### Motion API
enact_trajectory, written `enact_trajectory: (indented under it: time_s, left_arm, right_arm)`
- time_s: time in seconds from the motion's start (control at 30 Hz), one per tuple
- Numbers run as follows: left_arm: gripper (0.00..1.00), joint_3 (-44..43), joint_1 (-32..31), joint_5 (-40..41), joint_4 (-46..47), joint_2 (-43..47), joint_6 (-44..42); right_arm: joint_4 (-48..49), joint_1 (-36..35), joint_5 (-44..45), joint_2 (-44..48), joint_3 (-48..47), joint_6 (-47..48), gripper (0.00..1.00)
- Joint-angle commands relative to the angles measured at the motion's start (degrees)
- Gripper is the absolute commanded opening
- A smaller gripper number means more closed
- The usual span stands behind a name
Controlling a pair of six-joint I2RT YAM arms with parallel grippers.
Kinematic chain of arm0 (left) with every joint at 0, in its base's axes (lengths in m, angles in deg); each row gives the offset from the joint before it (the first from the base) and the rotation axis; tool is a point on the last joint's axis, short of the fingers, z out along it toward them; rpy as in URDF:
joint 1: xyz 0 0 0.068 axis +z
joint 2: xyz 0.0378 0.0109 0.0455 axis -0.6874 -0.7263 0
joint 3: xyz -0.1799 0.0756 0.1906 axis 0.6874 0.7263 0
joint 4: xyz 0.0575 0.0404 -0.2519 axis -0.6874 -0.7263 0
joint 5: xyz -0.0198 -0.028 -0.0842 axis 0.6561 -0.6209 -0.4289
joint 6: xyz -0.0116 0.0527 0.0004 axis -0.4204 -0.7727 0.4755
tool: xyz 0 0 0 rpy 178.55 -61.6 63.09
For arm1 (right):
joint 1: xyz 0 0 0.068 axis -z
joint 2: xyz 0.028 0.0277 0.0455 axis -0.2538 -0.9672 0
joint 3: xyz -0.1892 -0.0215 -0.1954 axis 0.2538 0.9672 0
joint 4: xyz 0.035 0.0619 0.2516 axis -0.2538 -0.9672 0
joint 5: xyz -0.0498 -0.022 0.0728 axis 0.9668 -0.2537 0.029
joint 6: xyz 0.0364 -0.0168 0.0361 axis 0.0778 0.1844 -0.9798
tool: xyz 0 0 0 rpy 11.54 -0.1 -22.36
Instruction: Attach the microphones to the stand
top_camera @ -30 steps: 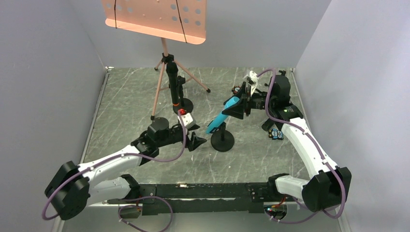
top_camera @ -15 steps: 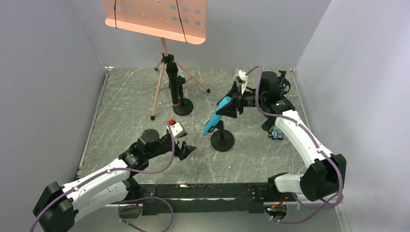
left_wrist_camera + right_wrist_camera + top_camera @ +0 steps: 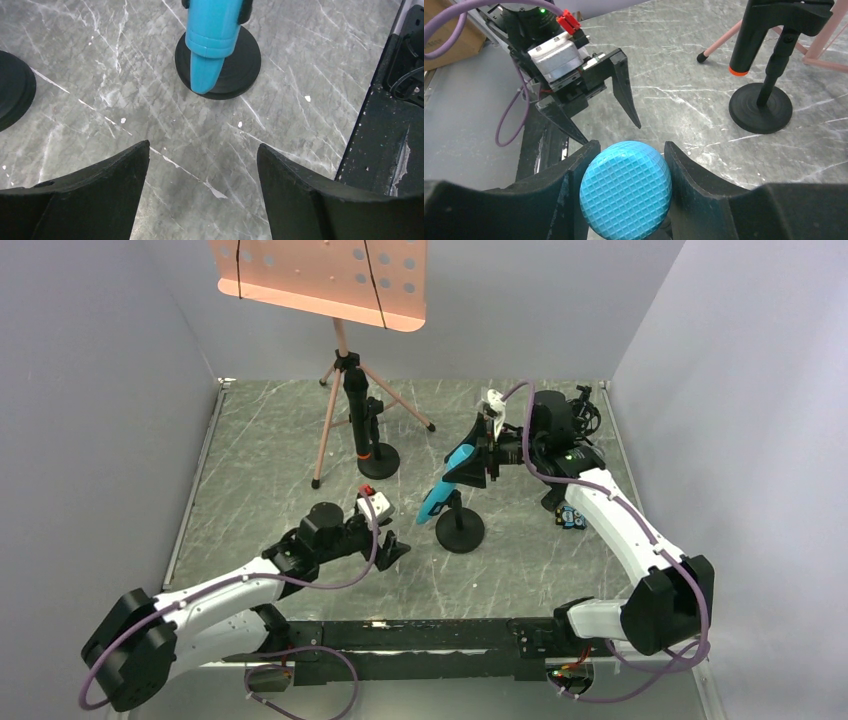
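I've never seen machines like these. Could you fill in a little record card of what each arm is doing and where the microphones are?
Left end effector: open, nothing between its fingers
Right end effector: closed on the head of the cyan microphone
Cyan microphone position: tilted, tail down over the near stand; whether it is clipped in, cannot tell
Black microphone: upright in the far stand, orange ring at the bottom
Background: pink music stand

Top view wide; wrist views close, sharing cyan microphone (image 3: 212, 45).
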Motion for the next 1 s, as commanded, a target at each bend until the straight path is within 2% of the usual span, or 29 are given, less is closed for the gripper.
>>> enact_trajectory:
  time_s: [0.0, 0.4, 0.47, 0.53, 0.77, 0.83, 0.9, 0.97]
  left_arm:
    - [0.84, -4.3, 0.0, -1.6, 5.6, -3.6, 0.4]
    - [0.85, -7.0, 0.0, -1.8, 6.2, -5.7, -0.9]
    - [0.88, -7.5, 0.0, -1.7, 6.5, -5.9, -0.9]
    - [0.99, -7.8, 0.0, -1.5, 7.5, -6.3, -0.6]
    - [0.99, -10.0, 0.1, -2.3, 12.1, -7.6, 2.9]
    - [0.99, -9.8, 0.5, -2.2, 13.5, -8.1, 4.4]
    - [0.99, -9.5, 0.7, -3.6, 14.1, -8.2, 4.9]
    - [0.99, -9.2, 0.7, -4.6, 14.1, -8.4, 4.6]
  right_arm:
    - [-3.9, -1.1, 2.7, -1.3, 3.7, 1.3, 0.15]
    - [-4.5, -2.0, 3.1, -4.9, 4.5, 2.2, 0.15]
    - [-4.7, -2.2, 3.1, -5.2, 4.5, 2.4, 0.15]
    - [-5.2, -2.3, 3.1, -5.3, 4.4, 2.9, 0.15]
    - [-7.2, -2.3, 3.0, -4.3, 2.4, 4.1, 0.20]
    - [-7.6, -2.2, 2.8, -4.3, 1.7, 4.1, 0.24]
    - [-7.5, -2.2, 2.7, -4.0, 1.2, 3.8, 0.33]
    - [-7.6, -2.1, 2.5, -3.8, 0.8, 3.8, 0.46]
